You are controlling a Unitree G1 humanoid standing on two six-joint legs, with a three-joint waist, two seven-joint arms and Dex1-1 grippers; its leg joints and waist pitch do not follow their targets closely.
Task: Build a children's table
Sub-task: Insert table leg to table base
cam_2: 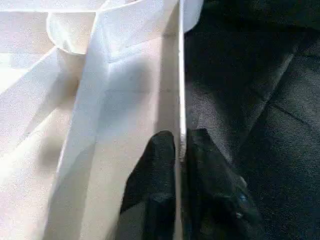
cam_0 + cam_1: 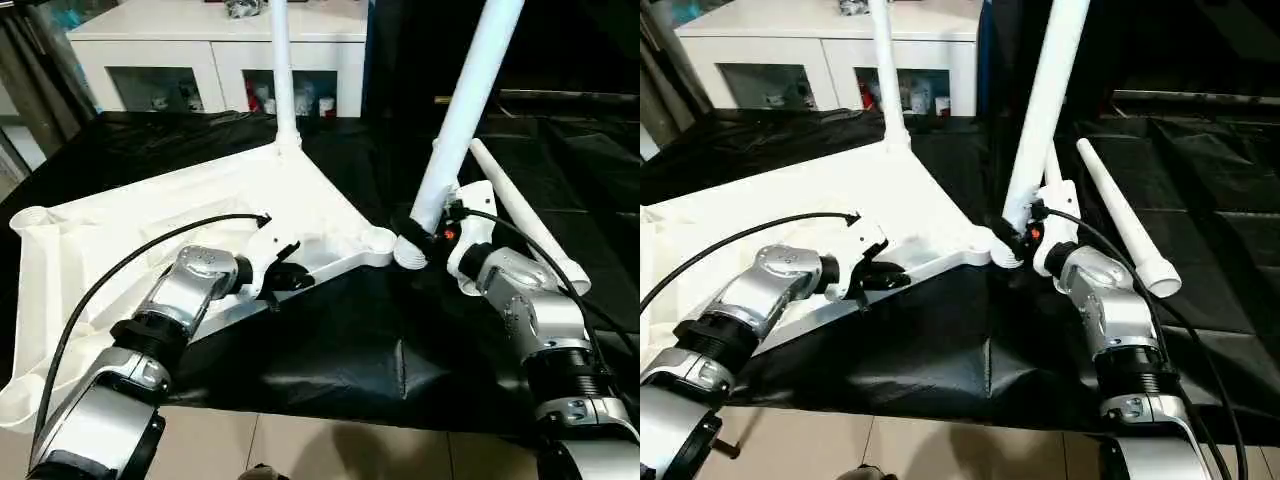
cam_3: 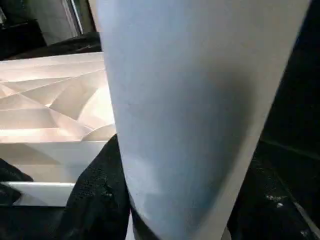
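Tabletop point(image 2: 200, 215) lies upside down at frame left, one leg point(image 2: 281, 80) fitted. Right gripper point(image 2: 420, 235) holds second leg point(image 2: 462, 115) beside the corner socket point(image 2: 378, 240), seemingly unseated; left gripper point(image 1: 181, 150) pinches the rim; spare leg point(image 2: 525, 215) waits right.

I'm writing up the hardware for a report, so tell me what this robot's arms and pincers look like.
Both forearms are built of rounded silver metal segments joined by black ribbed rings. The left pincer and the right pincer each have two black fingers on a white plastic mount. A black cable loops from each forearm to its pincer mount. A small red-orange light glows on the right mount.
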